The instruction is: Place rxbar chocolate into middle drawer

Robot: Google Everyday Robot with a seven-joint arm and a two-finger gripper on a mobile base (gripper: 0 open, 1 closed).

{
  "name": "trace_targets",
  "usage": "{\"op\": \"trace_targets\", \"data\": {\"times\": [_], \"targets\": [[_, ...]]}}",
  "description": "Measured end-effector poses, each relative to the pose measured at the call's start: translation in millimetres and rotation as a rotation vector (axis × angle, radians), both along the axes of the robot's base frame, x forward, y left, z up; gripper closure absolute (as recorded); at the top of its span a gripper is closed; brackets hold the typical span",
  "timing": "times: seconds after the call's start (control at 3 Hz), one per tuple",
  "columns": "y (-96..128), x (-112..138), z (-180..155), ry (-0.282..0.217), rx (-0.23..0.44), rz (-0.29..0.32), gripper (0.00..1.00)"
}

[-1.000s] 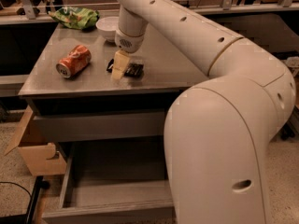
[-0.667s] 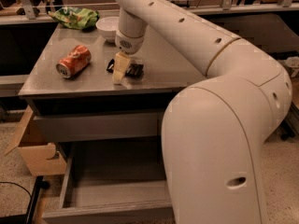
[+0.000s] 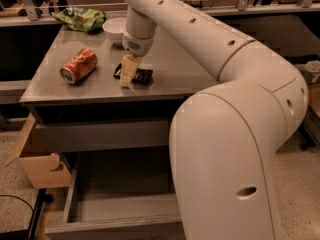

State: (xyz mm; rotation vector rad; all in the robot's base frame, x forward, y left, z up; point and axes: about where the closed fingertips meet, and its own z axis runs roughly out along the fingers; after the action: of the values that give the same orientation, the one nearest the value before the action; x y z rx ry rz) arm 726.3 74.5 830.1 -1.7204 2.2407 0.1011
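Note:
The rxbar chocolate is a dark flat bar lying on the grey counter top, near its front edge. My gripper points down at the bar's middle, and the bar shows on both sides of it. The middle drawer is pulled open low in front of the cabinet, a shallow grey tray with nothing visible on its floor. My large white arm covers the drawer's right part.
A crushed orange can lies left of the bar. A white bowl and a green chip bag sit at the counter's back. A closed grey drawer front is under the counter. A cardboard box stands at the left.
The arm's bulky lower part has shifted a little to the left. The gripper has stayed down at the bar, and the bar has not moved.

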Motion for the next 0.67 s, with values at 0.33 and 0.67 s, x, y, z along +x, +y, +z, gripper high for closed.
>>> {"op": "trace_targets", "data": {"times": [0.33,0.67], "targets": [[-0.1,0.0,8.2,0.0,0.0,0.0,0.86],[-0.1,0.0,8.2,0.0,0.0,0.0,1.0]]}}
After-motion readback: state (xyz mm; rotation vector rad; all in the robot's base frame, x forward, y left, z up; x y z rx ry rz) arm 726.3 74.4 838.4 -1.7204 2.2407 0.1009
